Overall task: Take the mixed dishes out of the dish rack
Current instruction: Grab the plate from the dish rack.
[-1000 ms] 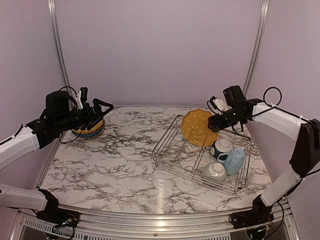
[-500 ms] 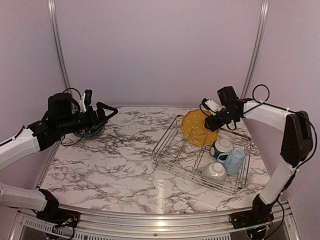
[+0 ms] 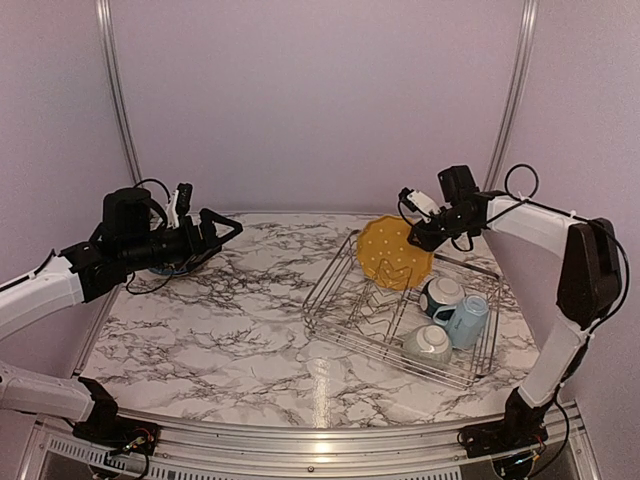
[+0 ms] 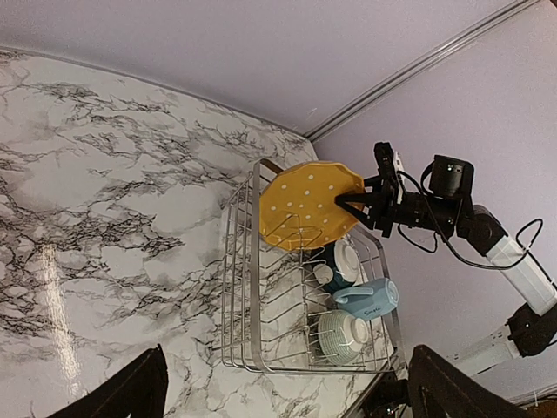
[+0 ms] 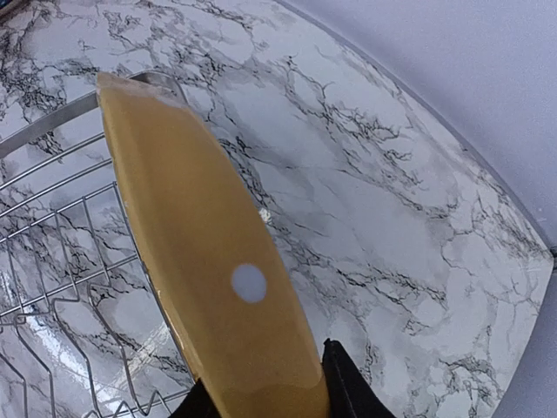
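Right gripper point(image 3: 414, 239) is pinched on the rim of the yellow dotted plate point(image 3: 394, 254). The plate stands on edge, tilted, over the 12 o'clock end of the dish rack point(image 3: 385, 352), which sits at 3 o'clock on the marble table point(image 3: 230, 330). Light blue mug point(image 3: 466, 320) and two bowls point(image 3: 441, 293) point(image 3: 429, 343) sit in the rack's 4 o'clock corner; left gripper point(image 3: 224, 234) is at 10 o'clock, fingers spread wide, holding nothing.

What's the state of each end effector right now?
Left end effector: open, holding nothing.
Right end effector: closed on the yellow plate.
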`<action>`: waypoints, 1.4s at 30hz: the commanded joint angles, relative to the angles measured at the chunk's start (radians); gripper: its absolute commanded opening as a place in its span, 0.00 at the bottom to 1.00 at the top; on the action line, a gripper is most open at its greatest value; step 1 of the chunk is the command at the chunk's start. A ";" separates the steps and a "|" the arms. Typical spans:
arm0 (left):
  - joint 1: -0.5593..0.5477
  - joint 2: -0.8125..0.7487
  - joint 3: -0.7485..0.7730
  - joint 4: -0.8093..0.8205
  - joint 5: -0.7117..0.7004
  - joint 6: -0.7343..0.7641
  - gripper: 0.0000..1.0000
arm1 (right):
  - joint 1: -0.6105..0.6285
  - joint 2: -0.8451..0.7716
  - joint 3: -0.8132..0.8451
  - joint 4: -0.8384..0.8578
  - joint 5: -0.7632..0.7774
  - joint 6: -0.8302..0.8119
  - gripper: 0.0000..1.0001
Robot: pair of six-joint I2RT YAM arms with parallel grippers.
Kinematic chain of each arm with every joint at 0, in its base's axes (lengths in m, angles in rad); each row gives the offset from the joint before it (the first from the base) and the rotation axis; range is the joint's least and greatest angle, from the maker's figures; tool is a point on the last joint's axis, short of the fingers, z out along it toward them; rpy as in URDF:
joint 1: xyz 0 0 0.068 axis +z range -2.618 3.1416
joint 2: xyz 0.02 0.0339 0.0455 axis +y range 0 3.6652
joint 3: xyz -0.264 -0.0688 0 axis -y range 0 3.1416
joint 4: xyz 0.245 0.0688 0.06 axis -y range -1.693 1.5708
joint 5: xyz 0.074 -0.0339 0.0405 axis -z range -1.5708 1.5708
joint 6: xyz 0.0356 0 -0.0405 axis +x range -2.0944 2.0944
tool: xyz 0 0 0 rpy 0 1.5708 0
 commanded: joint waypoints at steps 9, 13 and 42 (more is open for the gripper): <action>-0.020 0.045 0.029 -0.022 0.013 0.009 0.99 | 0.021 0.013 0.093 -0.102 -0.115 -0.048 0.10; -0.026 0.060 0.034 -0.022 0.013 0.006 0.99 | 0.023 -0.015 0.116 -0.115 -0.088 -0.049 0.05; -0.073 0.164 0.081 -0.001 0.009 0.000 0.99 | 0.436 -0.347 -0.012 -0.043 0.716 0.044 0.00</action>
